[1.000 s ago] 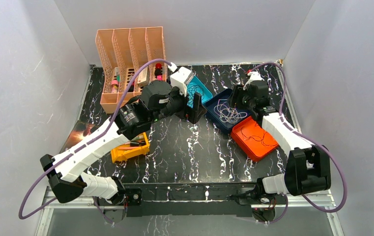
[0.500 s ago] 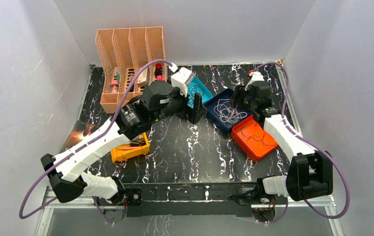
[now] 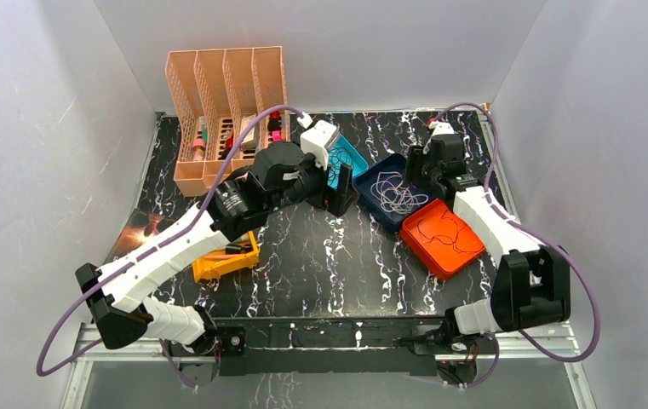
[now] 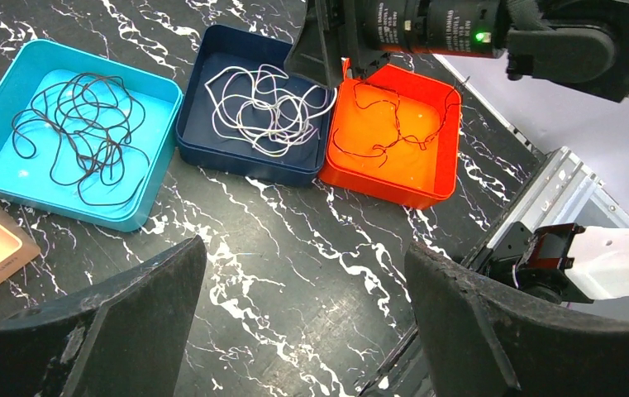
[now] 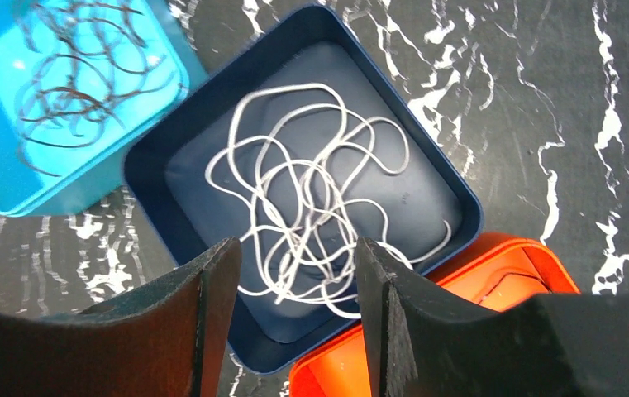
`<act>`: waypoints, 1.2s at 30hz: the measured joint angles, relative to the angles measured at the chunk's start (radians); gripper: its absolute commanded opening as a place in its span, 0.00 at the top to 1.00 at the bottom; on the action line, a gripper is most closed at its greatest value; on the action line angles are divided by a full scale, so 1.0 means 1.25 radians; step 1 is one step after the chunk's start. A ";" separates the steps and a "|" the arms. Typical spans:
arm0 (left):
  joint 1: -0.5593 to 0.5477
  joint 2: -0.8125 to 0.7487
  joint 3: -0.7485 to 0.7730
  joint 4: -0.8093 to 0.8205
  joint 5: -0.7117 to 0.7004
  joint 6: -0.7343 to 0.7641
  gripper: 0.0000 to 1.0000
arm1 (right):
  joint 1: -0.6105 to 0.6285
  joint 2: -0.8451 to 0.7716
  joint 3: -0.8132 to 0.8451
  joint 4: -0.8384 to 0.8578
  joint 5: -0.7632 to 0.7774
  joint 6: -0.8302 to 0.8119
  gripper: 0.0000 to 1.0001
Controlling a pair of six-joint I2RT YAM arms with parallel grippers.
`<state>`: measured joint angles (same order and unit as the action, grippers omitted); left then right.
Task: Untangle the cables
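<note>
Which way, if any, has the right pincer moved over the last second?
Yes. The right pincer has shifted slightly toward the right wall, judged against the navy tray below it.

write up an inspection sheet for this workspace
surface: black marbled table, white veins
job's things: first dark cable in teal tray; white cable in navy tray; second dark cable in orange tray; all loose loops
clutter: peach file rack with small items, far left; yellow bin by the left arm
grippers: left tool open, empty, above the table; right tool open above the white cable, nothing gripped
cables: purple leads loop off both arms
surroundings: plain grey walls on three sides
</note>
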<state>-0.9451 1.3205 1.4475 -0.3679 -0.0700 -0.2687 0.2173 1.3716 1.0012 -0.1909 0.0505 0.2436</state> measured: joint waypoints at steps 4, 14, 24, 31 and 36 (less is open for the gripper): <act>0.000 0.000 0.000 -0.002 -0.001 0.000 0.11 | 0.000 0.048 0.008 -0.034 0.039 -0.012 0.35; 0.000 0.002 0.000 -0.002 -0.001 0.000 0.11 | 0.000 0.121 0.009 -0.072 -0.058 -0.033 0.38; 0.000 0.023 -0.014 -0.007 -0.033 -0.004 0.10 | 0.001 -0.080 -0.050 -0.017 0.013 -0.012 0.31; 0.000 0.023 -0.060 -0.018 -0.104 -0.031 0.05 | 0.001 -0.233 -0.089 0.009 -0.031 0.014 0.29; 0.000 0.001 -0.144 -0.029 -0.195 -0.080 0.02 | 0.002 -0.322 -0.155 -0.005 -0.102 0.036 0.25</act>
<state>-0.9455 1.3216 1.2678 -0.4038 -0.3138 -0.3691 0.2192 0.9688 0.8070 -0.1970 -0.0769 0.2890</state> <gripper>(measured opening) 0.978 0.732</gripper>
